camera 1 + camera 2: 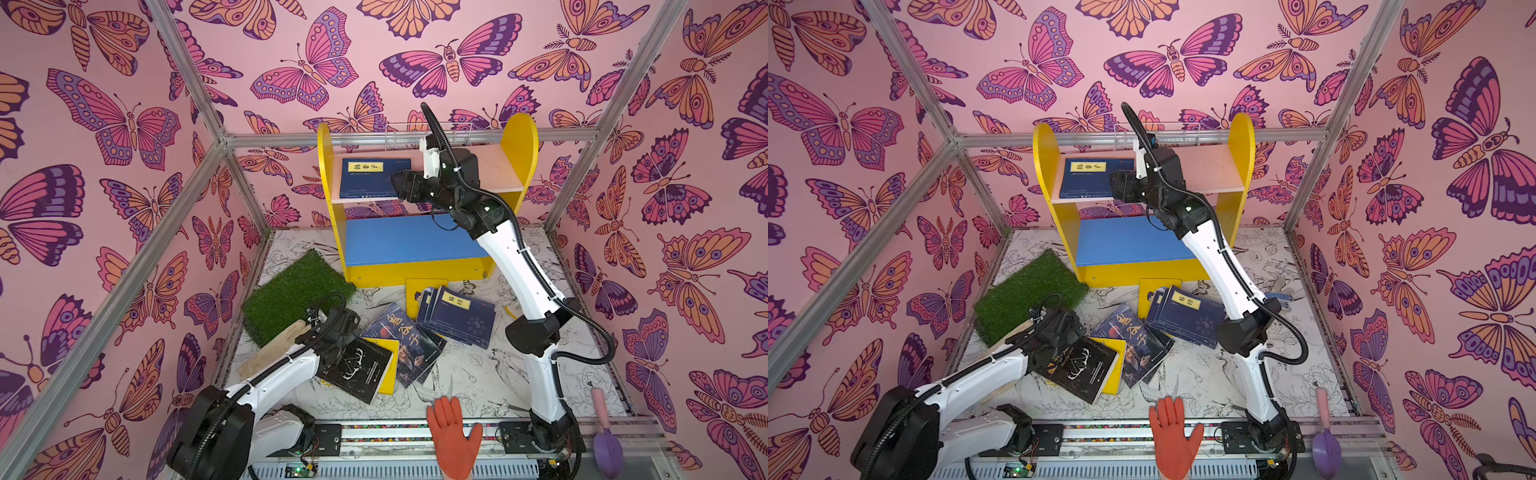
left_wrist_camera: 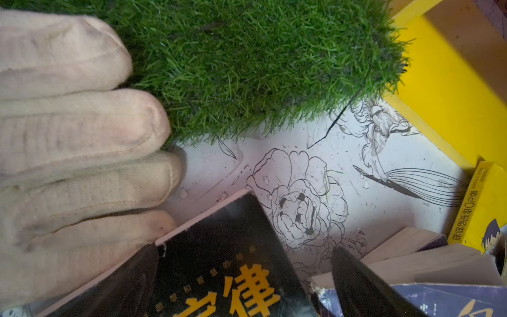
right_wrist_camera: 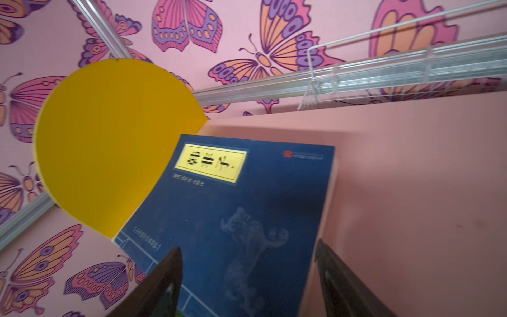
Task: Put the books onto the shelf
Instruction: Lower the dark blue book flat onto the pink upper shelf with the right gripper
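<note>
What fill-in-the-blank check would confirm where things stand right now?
Only ____ book shows on the shelf.
That navy book lies flat on the upper board, coloured ____.
The left gripper hangs over the antler book, whose cover is ____.
Missing: one; pink; black.

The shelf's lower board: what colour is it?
The lower board is plain blue, seen best in a top view.

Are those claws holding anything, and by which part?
Nothing, it seems: the right claw hangs open over the navy book lying on the shelf, the left claw open above the black book.
</note>
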`<action>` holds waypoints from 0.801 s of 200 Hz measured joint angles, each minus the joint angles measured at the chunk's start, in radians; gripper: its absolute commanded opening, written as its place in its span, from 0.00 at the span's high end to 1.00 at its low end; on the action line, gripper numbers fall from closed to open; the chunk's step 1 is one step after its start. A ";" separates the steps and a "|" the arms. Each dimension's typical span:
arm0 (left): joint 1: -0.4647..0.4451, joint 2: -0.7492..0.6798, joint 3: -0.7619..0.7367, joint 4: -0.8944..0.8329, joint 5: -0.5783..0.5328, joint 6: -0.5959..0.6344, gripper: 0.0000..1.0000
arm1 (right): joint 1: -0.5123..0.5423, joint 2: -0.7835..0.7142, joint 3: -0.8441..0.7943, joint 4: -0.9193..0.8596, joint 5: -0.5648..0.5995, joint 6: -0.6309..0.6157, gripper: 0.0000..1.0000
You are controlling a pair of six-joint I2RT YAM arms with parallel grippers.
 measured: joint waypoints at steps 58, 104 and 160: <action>0.000 0.000 0.000 0.000 0.001 0.001 0.00 | 0.000 0.033 0.000 0.120 -0.170 0.026 0.23; 0.000 0.020 0.009 0.000 0.003 0.002 0.00 | -0.001 0.054 -0.004 0.197 -0.259 0.045 0.23; 0.000 0.052 0.035 -0.003 0.013 0.009 0.00 | -0.007 0.053 -0.014 0.217 -0.283 0.044 0.21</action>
